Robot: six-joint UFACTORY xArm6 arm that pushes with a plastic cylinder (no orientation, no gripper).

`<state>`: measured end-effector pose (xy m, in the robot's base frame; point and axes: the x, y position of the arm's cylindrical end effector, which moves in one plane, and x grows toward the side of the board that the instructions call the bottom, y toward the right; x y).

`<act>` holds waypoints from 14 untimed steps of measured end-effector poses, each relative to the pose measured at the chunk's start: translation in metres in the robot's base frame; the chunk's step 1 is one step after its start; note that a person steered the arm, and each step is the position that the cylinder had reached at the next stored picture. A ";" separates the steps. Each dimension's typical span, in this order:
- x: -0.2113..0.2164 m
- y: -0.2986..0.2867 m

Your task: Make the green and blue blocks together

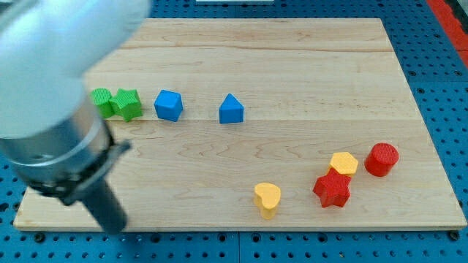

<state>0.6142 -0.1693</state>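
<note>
A green round block (101, 102) and a green star block (128, 104) touch each other at the view's left. A blue cube-like block (169, 105) sits just right of the star with a small gap. A blue triangular block (231, 109) lies further right, apart from the cube. My tip (115, 225) is blurred at the bottom left near the board's front edge, well below the green blocks and touching no block. The arm's large body hides the board's top left corner.
The wooden board (292, 58) lies on a blue perforated table. At the lower right are a yellow heart block (268, 199), a red star block (332, 189), a yellow hexagon block (344, 164) and a red cylinder (382, 158).
</note>
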 end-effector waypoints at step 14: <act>-0.139 0.193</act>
<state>0.4753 0.0240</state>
